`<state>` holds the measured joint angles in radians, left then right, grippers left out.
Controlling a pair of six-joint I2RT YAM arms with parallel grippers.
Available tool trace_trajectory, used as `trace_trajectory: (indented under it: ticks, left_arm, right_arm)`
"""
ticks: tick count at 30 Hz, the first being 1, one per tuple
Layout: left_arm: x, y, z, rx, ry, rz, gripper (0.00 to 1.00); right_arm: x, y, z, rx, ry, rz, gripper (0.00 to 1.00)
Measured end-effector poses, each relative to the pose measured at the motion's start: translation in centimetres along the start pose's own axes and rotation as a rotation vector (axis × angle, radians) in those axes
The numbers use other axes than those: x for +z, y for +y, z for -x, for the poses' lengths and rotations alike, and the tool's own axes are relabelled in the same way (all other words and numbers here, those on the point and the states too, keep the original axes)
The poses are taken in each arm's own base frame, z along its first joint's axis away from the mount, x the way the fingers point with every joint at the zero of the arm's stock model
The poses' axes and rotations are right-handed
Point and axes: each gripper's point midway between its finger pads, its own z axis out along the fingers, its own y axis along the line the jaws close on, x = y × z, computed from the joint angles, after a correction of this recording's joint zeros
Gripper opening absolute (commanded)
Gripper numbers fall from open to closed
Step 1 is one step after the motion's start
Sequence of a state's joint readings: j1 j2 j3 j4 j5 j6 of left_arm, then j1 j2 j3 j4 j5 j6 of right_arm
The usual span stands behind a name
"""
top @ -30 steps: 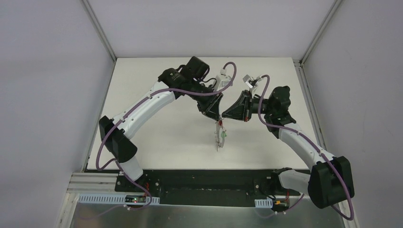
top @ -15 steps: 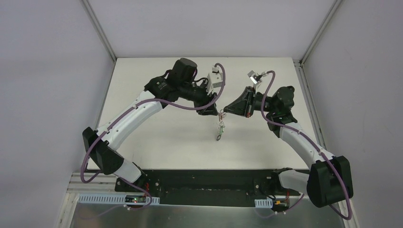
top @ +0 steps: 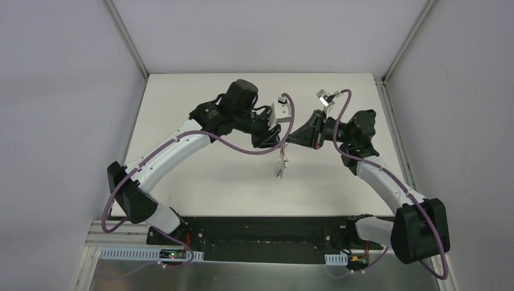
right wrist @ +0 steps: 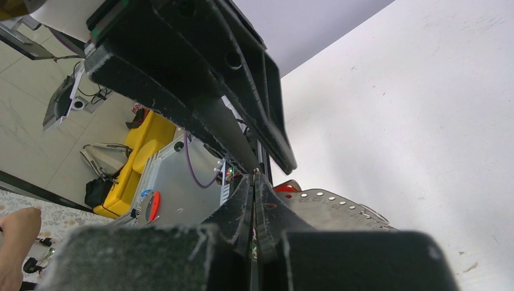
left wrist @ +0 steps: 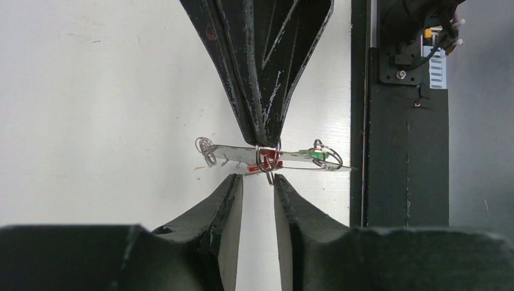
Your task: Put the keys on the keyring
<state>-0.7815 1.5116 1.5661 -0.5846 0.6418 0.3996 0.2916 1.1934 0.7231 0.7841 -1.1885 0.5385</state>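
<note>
The keyring shows edge-on as a thin grey plate in the left wrist view, carrying a red key, a green key and small wire loops. The black key is hidden. My right gripper is shut on the keyring at the red key and holds the bunch above the table. In the top view the keys hang below the two grippers. My left gripper is open, its fingertips just short of the ring and facing the right gripper. In the right wrist view the right gripper is pressed shut.
The white table lies below the bunch. The black base rail with the arm mounts runs along the near edge. Both arms meet over the middle of the table, the left gripper close to the right.
The left gripper stayed by the bunch and turned to face the right gripper. The right gripper lifted the hanging keys a little higher.
</note>
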Motion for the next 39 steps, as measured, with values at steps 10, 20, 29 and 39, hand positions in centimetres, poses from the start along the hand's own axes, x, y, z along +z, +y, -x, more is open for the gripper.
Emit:
trace_trajectory:
  ticks: [10,20,29,39]
  left_arm:
    - [0.4,-0.6,0.2,0.029,0.001,-0.017,0.0]
    - [0.9,-0.2,-0.3,0.027,0.051,0.072,0.0]
    - [1.9,0.5,-1.5,-0.019,0.104,0.13,0.2]
    - [2.0,0.4,-2.1,-0.044,0.128,0.126,0.31]
  right_arm:
    - [0.0,-0.3,0.1,0.0,-0.008,-0.008,0.0]
    - [0.0,-1.3,0.1,0.025,-0.035,-0.044,0.0]
    - [-0.1,-2.0,0.1,0.039,-0.053,-0.069,0.0]
    - [-0.4,-2.4,0.3,0.034,-0.062,-0.082,0.0]
